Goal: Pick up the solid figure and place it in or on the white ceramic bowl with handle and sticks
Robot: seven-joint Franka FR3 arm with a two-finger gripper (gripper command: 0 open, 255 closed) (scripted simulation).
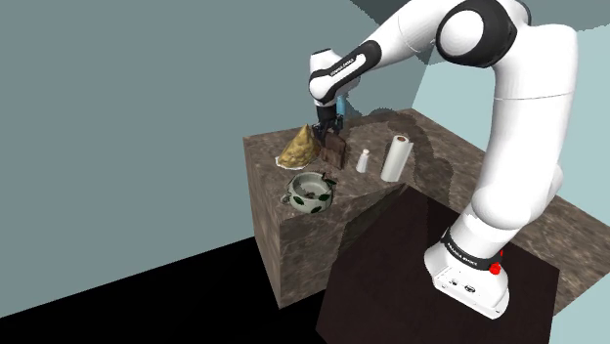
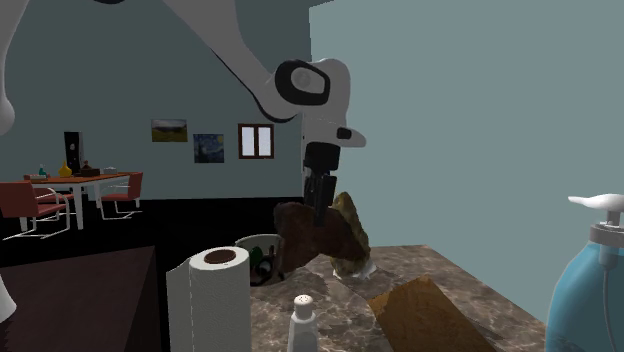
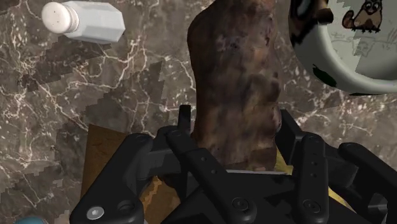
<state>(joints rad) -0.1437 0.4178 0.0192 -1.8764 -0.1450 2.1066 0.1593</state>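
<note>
One brown, rock-like figure (image 1: 335,150) sits in the black gripper (image 1: 327,133) near the patterned bowl (image 1: 296,188), shoulder view. Second exterior view: it tilts over the marble counter (image 2: 450,290). Wrist view: fingers (image 3: 184,127) clasp its narrower end; it looks stiff, rough and probably weighty.

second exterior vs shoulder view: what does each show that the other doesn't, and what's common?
Second exterior view: a dining table with red chairs, and wall pictures behind the arm.
Shoulder view: the counter's side wall and the arm's base with its red button.
Both: the end effector shut on the brown figure, the bowl, the paper towel roll, the white shaker and the yellowish lump.
</note>
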